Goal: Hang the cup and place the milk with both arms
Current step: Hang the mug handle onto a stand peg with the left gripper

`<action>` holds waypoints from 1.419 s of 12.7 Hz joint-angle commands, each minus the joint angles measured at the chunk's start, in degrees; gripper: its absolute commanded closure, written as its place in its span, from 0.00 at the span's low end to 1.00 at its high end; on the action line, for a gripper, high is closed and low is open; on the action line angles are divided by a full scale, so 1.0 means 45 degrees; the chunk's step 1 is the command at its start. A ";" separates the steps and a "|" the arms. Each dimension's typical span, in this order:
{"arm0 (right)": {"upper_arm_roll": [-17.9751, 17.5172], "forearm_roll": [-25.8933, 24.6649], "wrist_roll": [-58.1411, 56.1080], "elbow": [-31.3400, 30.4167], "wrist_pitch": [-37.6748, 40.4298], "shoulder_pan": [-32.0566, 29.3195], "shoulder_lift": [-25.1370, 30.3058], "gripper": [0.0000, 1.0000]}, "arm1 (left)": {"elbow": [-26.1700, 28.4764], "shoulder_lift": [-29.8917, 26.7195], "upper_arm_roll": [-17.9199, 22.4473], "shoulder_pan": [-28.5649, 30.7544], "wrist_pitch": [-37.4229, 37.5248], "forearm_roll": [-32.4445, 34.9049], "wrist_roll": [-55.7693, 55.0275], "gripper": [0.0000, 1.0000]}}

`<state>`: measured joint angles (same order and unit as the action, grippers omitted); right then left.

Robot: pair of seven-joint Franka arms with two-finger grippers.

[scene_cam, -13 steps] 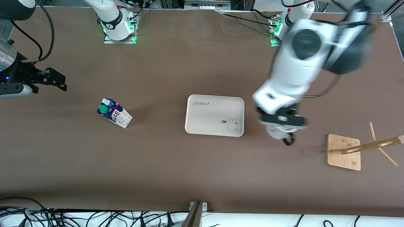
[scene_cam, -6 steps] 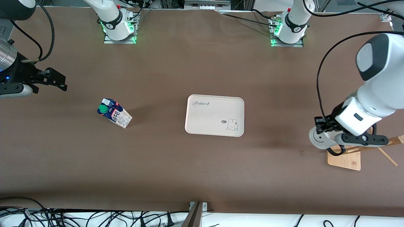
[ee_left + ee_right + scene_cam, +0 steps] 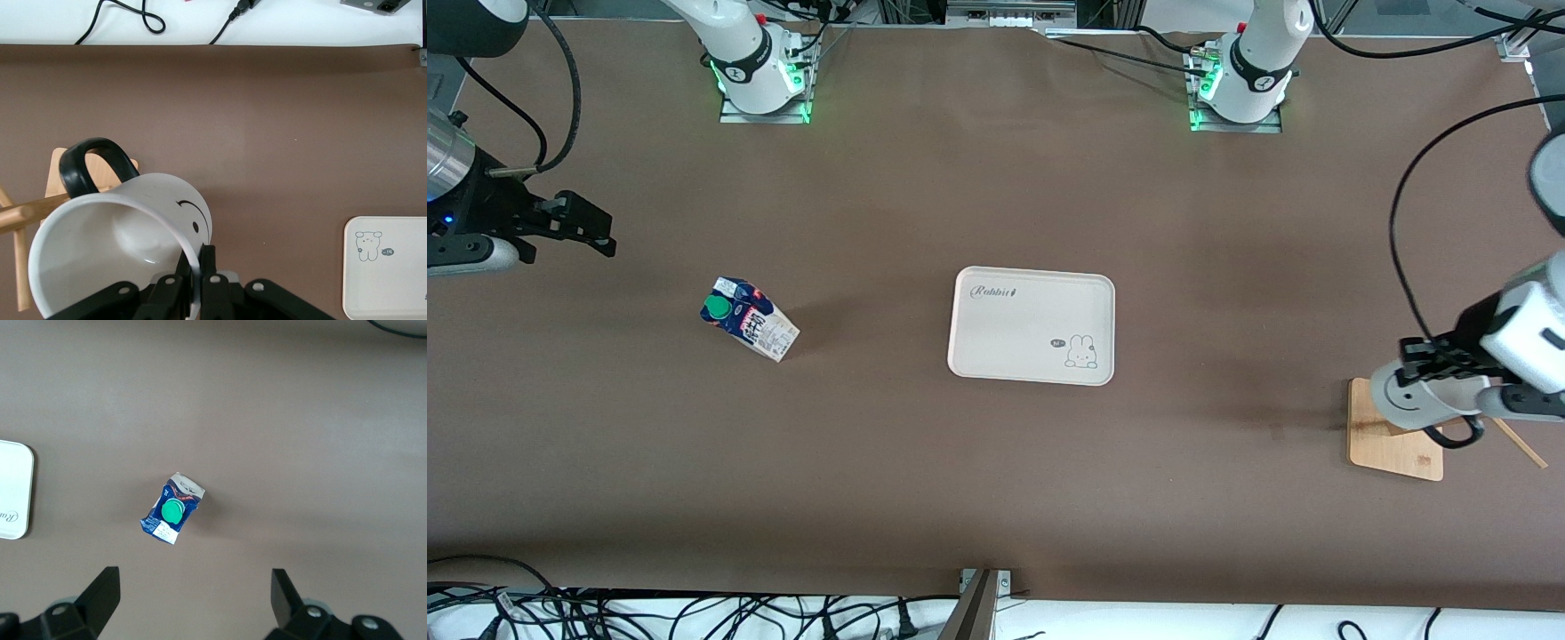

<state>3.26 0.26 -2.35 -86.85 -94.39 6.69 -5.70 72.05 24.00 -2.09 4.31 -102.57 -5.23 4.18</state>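
Observation:
The white cup with its black handle hangs tilted in my left gripper, over the wooden rack's base. In the left wrist view the left gripper is shut on the rim of the cup. The smiley face shows, and the handle is beside a wooden peg. The milk stands on the table toward the right arm's end. My right gripper is open and empty, and waits above the table near the milk. In the right wrist view the right gripper is wide open.
A white rabbit tray lies mid-table; it also shows in the left wrist view and the right wrist view. The wooden rack's thin pegs stick out near the table's end. Cables lie along the front edge.
My left arm has swung with the cup from beside the tray toward its own end of the table, to over the rack base. The right arm and the milk have not moved.

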 commanded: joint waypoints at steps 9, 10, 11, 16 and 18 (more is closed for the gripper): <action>-0.0001 -0.0078 -0.0006 -0.0114 -0.0117 0.0017 0.0094 0.00 | -0.0035 0.0078 -0.0081 0.1052 0.0137 -0.1161 0.0926 1.00; -0.0020 -0.0078 -0.0006 -0.0114 -0.0117 0.0017 0.0094 0.00 | 0.0004 0.0078 -0.0082 0.1092 0.0176 -0.1161 0.0926 1.00; -0.0001 -0.0078 -0.0006 -0.0114 -0.0117 0.0017 0.0094 0.00 | 0.0005 0.0078 -0.0062 0.1112 0.0273 -0.1161 0.0945 1.00; -0.0020 -0.0078 -0.0006 -0.0114 -0.0117 0.0017 0.0094 0.00 | 0.0063 0.0019 -0.0062 0.1248 0.1015 -0.1161 0.0965 1.00; -0.0001 -0.0078 -0.0006 -0.0114 -0.0117 0.0017 0.0094 0.00 | 0.0063 -0.0020 -0.0062 0.1288 0.1288 -0.1161 0.0965 1.00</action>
<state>3.25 0.26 -2.35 -86.85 -94.40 6.69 -5.70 72.21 24.62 -2.18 9.35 -98.36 -9.12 7.08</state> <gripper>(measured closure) 0.000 0.930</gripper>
